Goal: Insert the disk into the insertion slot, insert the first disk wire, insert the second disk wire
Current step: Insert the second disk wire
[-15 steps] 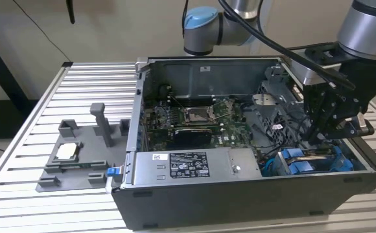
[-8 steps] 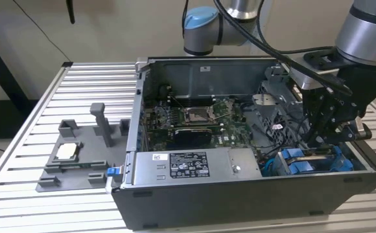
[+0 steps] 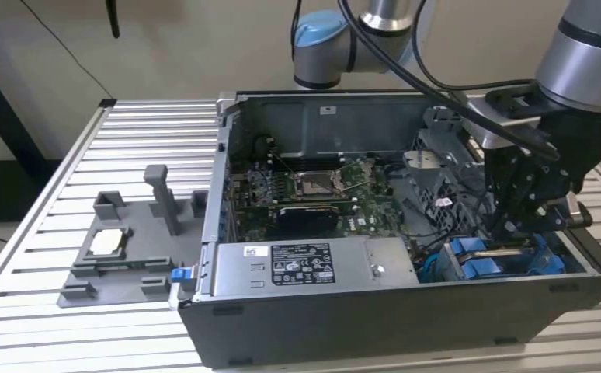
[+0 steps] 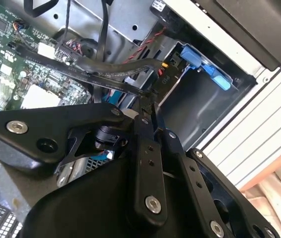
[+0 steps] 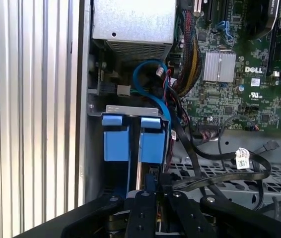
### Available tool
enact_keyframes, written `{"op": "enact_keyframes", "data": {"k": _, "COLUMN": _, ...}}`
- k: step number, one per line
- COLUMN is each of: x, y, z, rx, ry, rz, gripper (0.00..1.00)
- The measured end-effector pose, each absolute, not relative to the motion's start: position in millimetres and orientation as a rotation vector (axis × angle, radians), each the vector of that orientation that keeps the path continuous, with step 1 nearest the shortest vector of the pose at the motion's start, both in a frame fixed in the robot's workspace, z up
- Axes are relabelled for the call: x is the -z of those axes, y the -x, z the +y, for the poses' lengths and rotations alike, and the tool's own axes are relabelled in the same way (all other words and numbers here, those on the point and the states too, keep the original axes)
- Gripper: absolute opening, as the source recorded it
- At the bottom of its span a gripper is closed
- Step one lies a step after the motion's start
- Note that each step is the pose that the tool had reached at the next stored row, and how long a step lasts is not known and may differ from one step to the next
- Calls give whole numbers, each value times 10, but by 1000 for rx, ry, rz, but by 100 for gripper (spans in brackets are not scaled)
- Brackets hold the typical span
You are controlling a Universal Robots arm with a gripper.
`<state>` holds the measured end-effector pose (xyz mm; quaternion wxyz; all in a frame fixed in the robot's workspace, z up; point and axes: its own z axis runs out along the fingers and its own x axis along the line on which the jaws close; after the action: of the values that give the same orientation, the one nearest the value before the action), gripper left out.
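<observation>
The disk (image 3: 502,260) already sits in the insertion slot (image 5: 130,111), its blue carrier tabs standing up at the corner of the open computer case (image 3: 404,326) on the exterior view's right, beside the grey power supply (image 3: 300,264). So the step in hand looks to me like one of the wire insertions. The gripper (image 3: 513,233) hangs low inside the case, right above the blue carrier. In the second wrist view its fingers are drawn together, and a black flat cable (image 4: 101,67) runs straight to their tips; I judge it clamped on that cable's connector end, though the plug itself is hard to make out. In the first wrist view the blue tabs lie just ahead of the gripper, with a blue cable (image 5: 153,84) looping behind them. What this step calls for is lining the plug up squarely with the drive's socket and pressing it home without fouling the loose wires around it. The slatted table (image 3: 124,132) also carries a grey fixture (image 3: 124,249).
</observation>
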<state>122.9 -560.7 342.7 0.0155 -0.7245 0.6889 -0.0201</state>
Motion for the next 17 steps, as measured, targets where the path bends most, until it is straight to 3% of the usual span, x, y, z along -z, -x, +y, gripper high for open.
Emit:
{"op": "enact_keyframes", "data": {"k": 10, "x": -3355, "y": -1235, "z": -5621, "rx": 63, "ry": 2222, "rz": 2176, "gripper": 16}}
{"op": "enact_keyframes", "data": {"k": 12, "x": -3354, "y": -1236, "z": -5628, "rx": 63, "ry": 2216, "rz": 2183, "gripper": 18}}
{"op": "enact_keyframes", "data": {"k": 13, "x": -3357, "y": -1236, "z": -5631, "rx": 63, "ry": 2212, "rz": 2187, "gripper": 24}}
{"op": "enact_keyframes", "data": {"k": 17, "x": -3441, "y": -1236, "z": -5644, "rx": 63, "ry": 2201, "rz": 2199, "gripper": 24}}
